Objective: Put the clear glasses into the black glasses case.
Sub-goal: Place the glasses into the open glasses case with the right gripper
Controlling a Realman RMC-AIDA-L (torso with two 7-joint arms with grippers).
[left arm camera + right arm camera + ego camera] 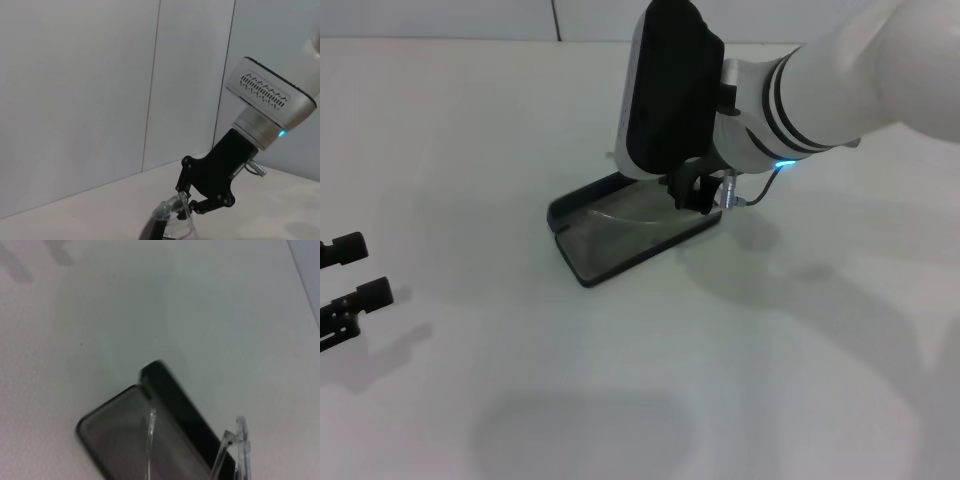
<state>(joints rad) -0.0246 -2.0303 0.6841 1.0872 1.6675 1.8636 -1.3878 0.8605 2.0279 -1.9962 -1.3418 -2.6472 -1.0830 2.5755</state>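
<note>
The black glasses case (612, 250) lies open on the white table, its grey lining showing and its lid side toward the back. My right gripper (692, 198) hangs over the case's far right end, shut on the clear glasses (625, 208), which reach down into the tray. From the left wrist view, the same right gripper (194, 207) pinches the clear glasses (174, 209) just above the case's edge (150, 230). The right wrist view looks down on the case (170, 395), with the glasses' transparent temple arms (150, 440) over the lining. My left gripper (355, 272) is parked open at the far left.
The white table (800, 380) spreads around the case on all sides. A pale panelled wall (100, 75) stands behind it. The right arm's bulky white wrist (820, 90) reaches in from the upper right above the case.
</note>
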